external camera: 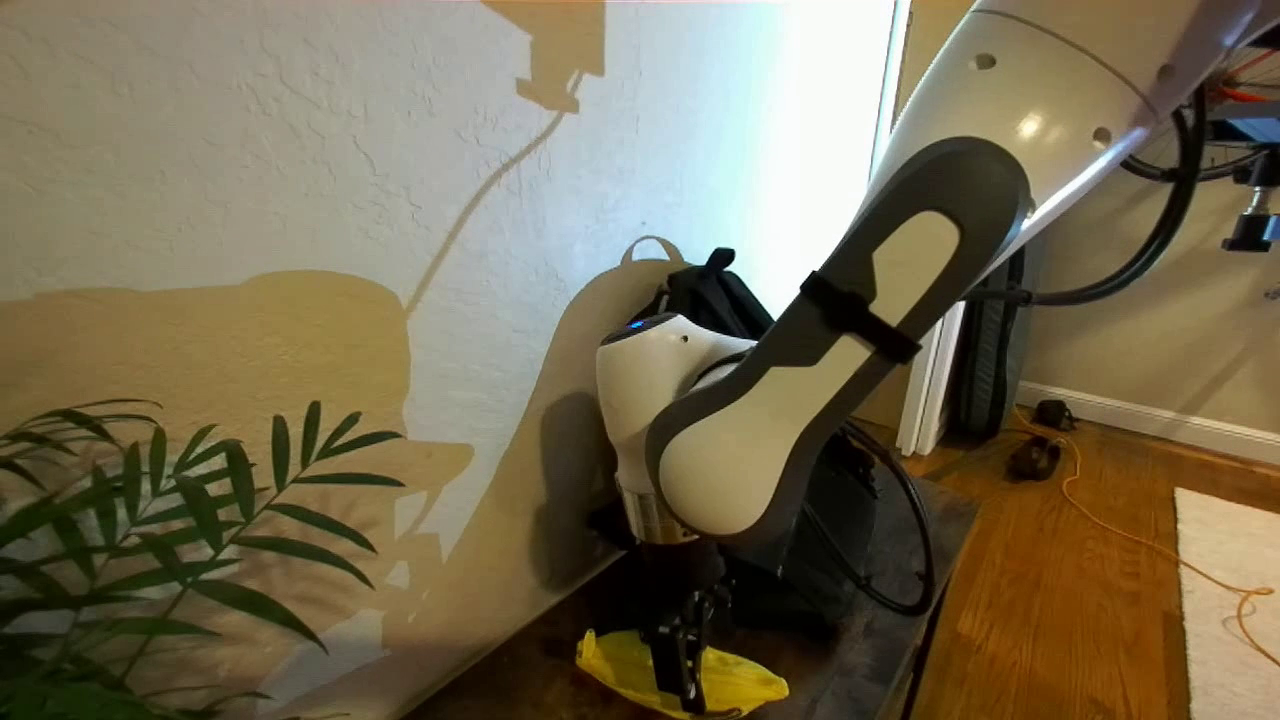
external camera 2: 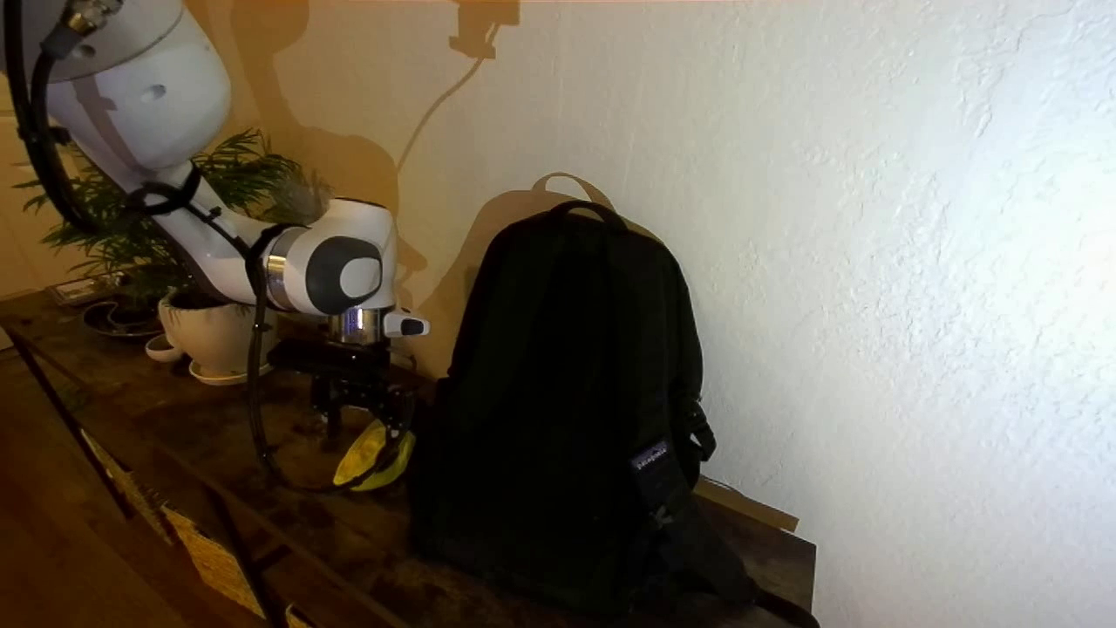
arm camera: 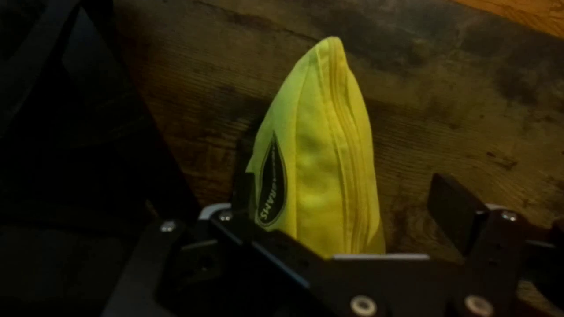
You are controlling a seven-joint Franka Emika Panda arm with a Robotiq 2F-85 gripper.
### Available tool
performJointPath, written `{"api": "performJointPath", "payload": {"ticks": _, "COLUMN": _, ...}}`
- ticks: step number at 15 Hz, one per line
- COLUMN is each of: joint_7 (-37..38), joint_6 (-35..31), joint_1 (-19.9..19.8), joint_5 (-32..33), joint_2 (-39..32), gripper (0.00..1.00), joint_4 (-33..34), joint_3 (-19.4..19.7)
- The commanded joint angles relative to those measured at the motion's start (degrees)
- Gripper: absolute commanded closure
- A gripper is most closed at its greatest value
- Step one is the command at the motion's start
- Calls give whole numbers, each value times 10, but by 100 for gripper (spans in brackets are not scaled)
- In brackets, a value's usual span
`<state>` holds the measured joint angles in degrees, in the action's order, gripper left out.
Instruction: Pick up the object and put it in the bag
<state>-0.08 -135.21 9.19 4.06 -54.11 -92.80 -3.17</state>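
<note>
Pouch (arm camera: 313, 154) was bright yellow fabric, soft-sided and long, tapering to a blunt tip at its far end in the wrist view. Zipper (arm camera: 352, 145) ran lengthwise down the right part there, seam (arm camera: 296, 145) to the left of it. Dark leaf-shaped label (arm camera: 271, 193) sat on the left flank; lettering ended in "GRAMS", rest too dim to read. Sides bulged slightly, with a few soft creases. Near end was hidden there by the gripper (arm camera: 346, 196).

It lay on the dark wood-look tabletop (arm camera: 440, 110), outside the black backpack (external camera 2: 558, 375) and just left of it in an exterior view. Wrist view showed a strip of tabletop between the two along the pouch's far part.

Gripper pointed down over the pouch, unclenched, jaws spread wide. Fingers (arm camera: 451, 211) straddled it: in the wrist view the right one stood apart, the left one sat right at the label's edge; couldn't tell if it touched.

Backpack stood upright near the white textured wall (external camera 2: 828, 262), loop handle (external camera 2: 588, 208) on top, shoulder strap (external camera 2: 654, 488) hanging at the right in an exterior view. Potted palm (external camera 2: 248, 170) was far left there, in a white pot (external camera 2: 209, 336).
</note>
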Motion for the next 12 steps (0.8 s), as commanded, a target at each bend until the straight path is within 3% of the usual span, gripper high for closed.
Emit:
{"api": "performJointPath", "payload": {"ticks": 1, "joint_7": -3, "joint_6": -46, "joint_1": 1, "joint_5": 13, "joint_2": -17, "gripper": 0, "joint_4": 23, "joint_3": 10}}
{"api": "performJointPath", "payload": {"ticks": 6, "joint_7": 0, "joint_6": -87, "joint_1": -1, "joint_5": 7, "joint_2": -43, "gripper": 0, "joint_4": 67, "joint_3": 14}}
{"api": "performJointPath", "payload": {"ticks": 12, "joint_7": -3, "joint_6": -76, "joint_1": -3, "joint_5": 3, "joint_2": -41, "gripper": 0, "joint_4": 70, "joint_3": 8}}
